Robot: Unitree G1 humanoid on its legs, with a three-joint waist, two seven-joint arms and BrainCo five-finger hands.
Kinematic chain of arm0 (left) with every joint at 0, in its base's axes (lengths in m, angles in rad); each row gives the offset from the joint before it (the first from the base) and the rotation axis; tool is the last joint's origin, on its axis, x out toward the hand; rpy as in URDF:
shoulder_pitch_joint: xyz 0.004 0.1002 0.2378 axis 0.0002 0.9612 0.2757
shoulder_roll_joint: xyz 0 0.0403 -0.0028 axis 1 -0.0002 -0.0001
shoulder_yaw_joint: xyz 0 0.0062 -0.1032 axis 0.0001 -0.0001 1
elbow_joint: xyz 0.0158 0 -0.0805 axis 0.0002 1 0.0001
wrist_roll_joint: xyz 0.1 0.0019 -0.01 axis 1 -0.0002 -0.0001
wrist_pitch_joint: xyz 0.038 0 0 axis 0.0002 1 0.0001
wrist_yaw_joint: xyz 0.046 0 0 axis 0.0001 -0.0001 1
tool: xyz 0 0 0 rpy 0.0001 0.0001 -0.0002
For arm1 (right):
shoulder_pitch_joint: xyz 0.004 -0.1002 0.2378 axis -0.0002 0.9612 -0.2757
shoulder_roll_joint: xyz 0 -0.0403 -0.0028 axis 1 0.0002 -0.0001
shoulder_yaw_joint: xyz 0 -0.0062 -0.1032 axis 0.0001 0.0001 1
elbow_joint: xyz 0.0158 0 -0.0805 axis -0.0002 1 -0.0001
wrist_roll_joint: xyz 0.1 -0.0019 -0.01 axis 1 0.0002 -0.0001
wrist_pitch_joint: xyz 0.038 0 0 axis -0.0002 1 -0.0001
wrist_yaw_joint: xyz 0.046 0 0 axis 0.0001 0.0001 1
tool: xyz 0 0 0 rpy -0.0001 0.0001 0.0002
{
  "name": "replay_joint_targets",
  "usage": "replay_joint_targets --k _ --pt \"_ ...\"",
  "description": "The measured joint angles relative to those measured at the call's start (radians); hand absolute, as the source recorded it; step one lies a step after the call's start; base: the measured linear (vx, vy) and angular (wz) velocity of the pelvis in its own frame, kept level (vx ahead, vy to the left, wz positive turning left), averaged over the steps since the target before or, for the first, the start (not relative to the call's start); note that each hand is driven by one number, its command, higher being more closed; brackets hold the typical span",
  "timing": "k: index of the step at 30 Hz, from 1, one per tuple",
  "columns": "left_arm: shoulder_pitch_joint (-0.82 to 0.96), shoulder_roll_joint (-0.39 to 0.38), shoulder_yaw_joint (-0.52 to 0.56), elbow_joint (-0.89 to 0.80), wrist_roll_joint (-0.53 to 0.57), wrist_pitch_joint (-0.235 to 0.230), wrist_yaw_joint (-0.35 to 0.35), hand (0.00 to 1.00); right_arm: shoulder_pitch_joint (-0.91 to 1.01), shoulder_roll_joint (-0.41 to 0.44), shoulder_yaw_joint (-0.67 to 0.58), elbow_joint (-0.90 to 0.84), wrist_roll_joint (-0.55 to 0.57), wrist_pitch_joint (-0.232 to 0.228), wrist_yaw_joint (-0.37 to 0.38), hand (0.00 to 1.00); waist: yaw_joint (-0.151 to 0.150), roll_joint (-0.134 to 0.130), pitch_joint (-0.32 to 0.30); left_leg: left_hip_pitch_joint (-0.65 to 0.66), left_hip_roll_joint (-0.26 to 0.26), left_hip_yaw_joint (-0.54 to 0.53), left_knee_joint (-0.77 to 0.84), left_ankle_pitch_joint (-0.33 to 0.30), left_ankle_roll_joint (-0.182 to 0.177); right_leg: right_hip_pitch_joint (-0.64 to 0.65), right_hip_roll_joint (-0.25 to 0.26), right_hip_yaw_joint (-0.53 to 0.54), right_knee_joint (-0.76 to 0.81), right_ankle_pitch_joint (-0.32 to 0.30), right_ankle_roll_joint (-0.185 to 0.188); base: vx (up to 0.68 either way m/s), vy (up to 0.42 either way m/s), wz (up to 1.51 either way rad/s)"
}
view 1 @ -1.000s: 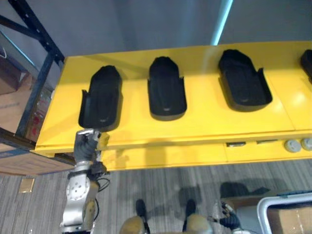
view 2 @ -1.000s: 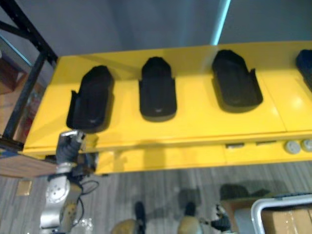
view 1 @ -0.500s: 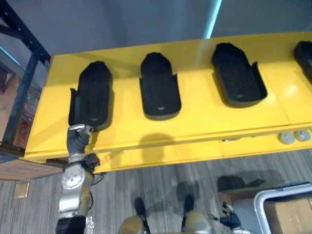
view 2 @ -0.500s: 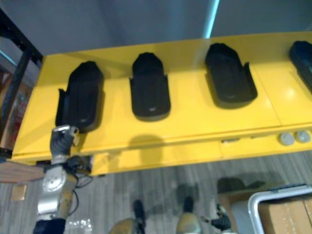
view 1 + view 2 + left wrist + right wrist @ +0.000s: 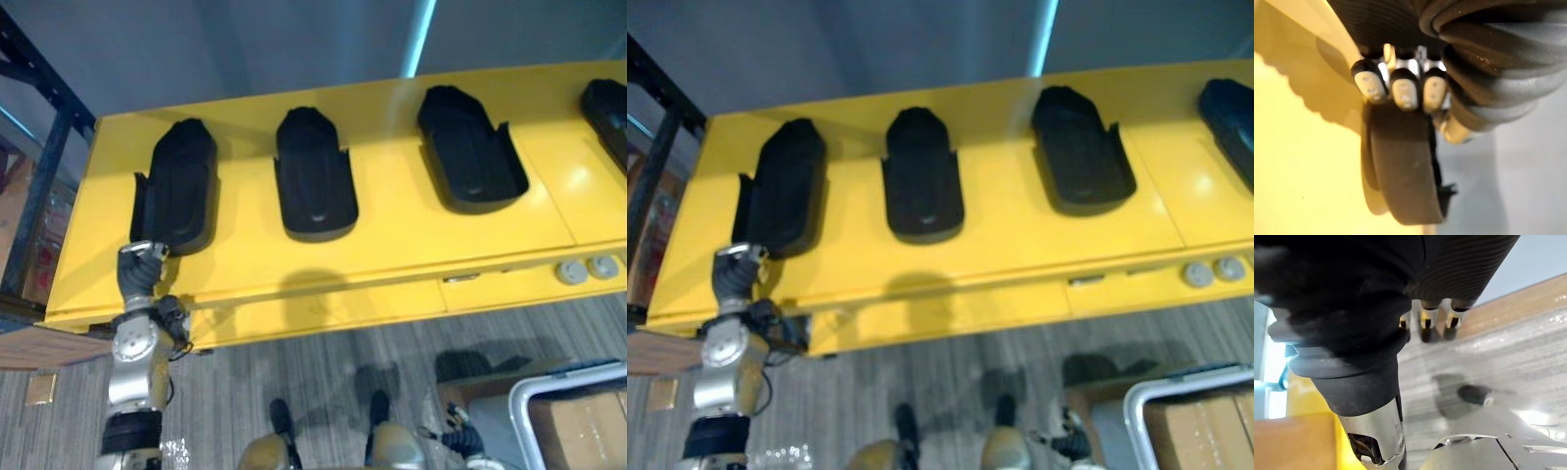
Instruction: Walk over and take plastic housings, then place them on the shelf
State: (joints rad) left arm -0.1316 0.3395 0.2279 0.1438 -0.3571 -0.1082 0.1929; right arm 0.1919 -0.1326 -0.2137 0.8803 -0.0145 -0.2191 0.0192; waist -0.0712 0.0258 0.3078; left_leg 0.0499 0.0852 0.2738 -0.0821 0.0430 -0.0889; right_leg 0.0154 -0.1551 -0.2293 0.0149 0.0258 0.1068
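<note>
Several black plastic housings lie in a row on the yellow table: the leftmost housing, a second, a third, and one more at the right edge. My left hand is over the table's front edge, right at the near end of the leftmost housing. In the left wrist view its fingers are curled, gripping that housing's near end. My right hand hangs low over the grey floor with relaxed fingers and holds nothing.
A dark blue shelf frame stands left of the table, with brown boxes under it. Round discs sit on the table's lower shelf at the right. A grey-framed cart with a cardboard box stands at the lower right.
The whole view has shifted, so the camera moved. My left hand stays at the near end of the leftmost housing, and more of its forearm shows below it.
</note>
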Motion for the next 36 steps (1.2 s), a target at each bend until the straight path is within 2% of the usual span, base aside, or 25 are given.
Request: replay_joint_targets --k 4,8,12,15,16,17,20,25,28,30,31,32,34,36 --pt "0.004 0.007 0.001 -0.005 0.000 0.000 0.000 1.00 0.000 0.011 0.000 0.000 -0.002 -0.001 0.000 0.00 0.001 0.000 0.000 0.003 -0.001 -0.002 0.000 0.000 0.000 0.004 -0.001 -0.001 -0.002 0.000 0.000 0.00 0.000 0.00" --pt "0.082 -0.011 0.001 -0.116 -0.020 0.000 -0.009 1.00 0.008 0.028 -0.001 0.000 -0.004 -0.001 -0.017 0.00 0.004 0.000 0.000 0.012 -0.004 -0.019 0.000 0.000 0.000 0.028 -0.001 -0.016 -0.013 0.001 0.001 0.01 0.000 0.09" --pt "0.260 -0.110 -0.012 -0.281 -0.029 -0.006 -0.058 1.00 0.009 0.030 -0.002 -0.005 -0.006 0.000 -0.022 0.00 0.017 0.016 -0.024 0.020 -0.011 -0.050 -0.001 -0.002 0.003 0.063 -0.001 -0.048 -0.033 0.001 0.003 0.01 -0.003 0.18" --pt "0.351 -0.157 -0.044 -0.300 -0.026 -0.004 -0.079 1.00 0.009 0.033 -0.001 -0.005 -0.006 0.001 -0.023 0.00 0.041 0.027 -0.063 0.022 -0.011 -0.072 -0.001 -0.002 0.003 0.087 0.000 -0.074 -0.046 0.000 0.005 0.00 -0.006 0.21" --pt "0.363 -0.158 -0.051 -0.298 -0.030 -0.003 -0.081 0.00 0.008 0.033 -0.001 -0.004 -0.006 0.001 -0.022 0.00 0.045 0.028 -0.070 0.025 -0.011 -0.074 -0.001 -0.002 0.003 0.094 0.000 -0.078 -0.048 -0.001 0.006 0.00 -0.008 0.27" --pt "0.379 -0.159 -0.055 -0.293 -0.034 0.001 -0.083 0.00 0.006 0.032 -0.001 -0.004 -0.006 0.002 -0.022 0.00 0.057 0.028 -0.081 0.032 -0.010 -0.075 -0.001 -0.002 0.003 0.102 0.000 -0.082 -0.049 -0.003 0.006 0.00 0.000 0.16" --pt "0.404 -0.162 -0.055 -0.212 -0.036 0.002 -0.078 0.00 -0.006 0.030 0.000 0.007 -0.003 0.007 -0.023 0.00 0.062 0.026 -0.120 0.040 -0.011 -0.106 -0.006 0.000 0.001 0.132 -0.001 -0.119 -0.057 -0.009 0.009 -0.02 -0.013 0.26" --pt "0.437 -0.197 -0.058 -0.068 -0.035 -0.012 -0.053 0.00 -0.032 0.026 -0.001 0.039 0.020 0.032 -0.022 0.00 0.081 0.006 -0.148 0.056 -0.012 -0.119 -0.006 0.000 0.000 0.160 -0.001 -0.132 -0.062 -0.017 0.010 -0.02 -0.001 0.09" --pt "0.432 -0.200 -0.064 0.107 -0.050 -0.031 -0.022 0.00 -0.047 0.026 -0.003 0.063 0.087 0.104 0.008 0.00 0.083 -0.007 -0.156 0.058 -0.013 -0.126 -0.006 0.001 -0.001 0.169 -0.001 -0.143 -0.065 -0.016 0.010 0.00 0.001 0.08" --pt "0.424 -0.201 -0.064 0.273 -0.066 -0.037 -0.020 0.00 -0.055 0.028 -0.013 0.101 0.105 0.194 0.063 0.00 0.083 -0.022 -0.157 0.075 -0.015 -0.129 -0.006 0.000 -0.002 0.195 -0.001 -0.149 -0.077 -0.015 0.012 0.01 0.000 0.05" --pt "0.424 -0.201 -0.064 0.310 -0.069 -0.038 -0.020 0.00 -0.057 0.029 -0.015 0.113 0.105 0.213 0.075 0.00 0.083 -0.026 -0.159 0.077 -0.015 -0.131 -0.006 -0.001 -0.003 0.198 -0.001 -0.152 -0.078 -0.015 0.013 0.01 -0.004 0.03" --pt "0.421 -0.202 -0.064 0.384 -0.060 -0.039 -0.018 0.00 -0.062 0.031 -0.020 0.132 0.099 0.253 0.095 0.00 0.083 -0.031 -0.162 0.077 -0.015 -0.131 -0.006 -0.001 -0.003 0.199 -0.001 -0.152 -0.078 -0.015 0.013 0.00 -0.002 0.03" --pt "0.408 -0.210 -0.060 0.507 -0.023 -0.037 -0.022 0.00 -0.062 0.036 -0.028 0.153 0.101 0.299 0.114 0.00 0.083 -0.033 -0.161 0.077 -0.016 -0.131 -0.006 -0.001 -0.003 0.199 -0.002 -0.153 -0.078 -0.014 0.014 0.00 0.000 0.00" --pt "0.402 -0.227 -0.040 0.580 -0.037 -0.033 -0.048 0.00 -0.061 0.042 -0.060 0.163 0.132 0.326 0.119 0.00 0.082 -0.033 -0.161 0.081 -0.018 -0.130 -0.007 -0.001 -0.003 0.202 -0.004 -0.152 -0.078 -0.013 0.016 0.00 0.000 0.00"
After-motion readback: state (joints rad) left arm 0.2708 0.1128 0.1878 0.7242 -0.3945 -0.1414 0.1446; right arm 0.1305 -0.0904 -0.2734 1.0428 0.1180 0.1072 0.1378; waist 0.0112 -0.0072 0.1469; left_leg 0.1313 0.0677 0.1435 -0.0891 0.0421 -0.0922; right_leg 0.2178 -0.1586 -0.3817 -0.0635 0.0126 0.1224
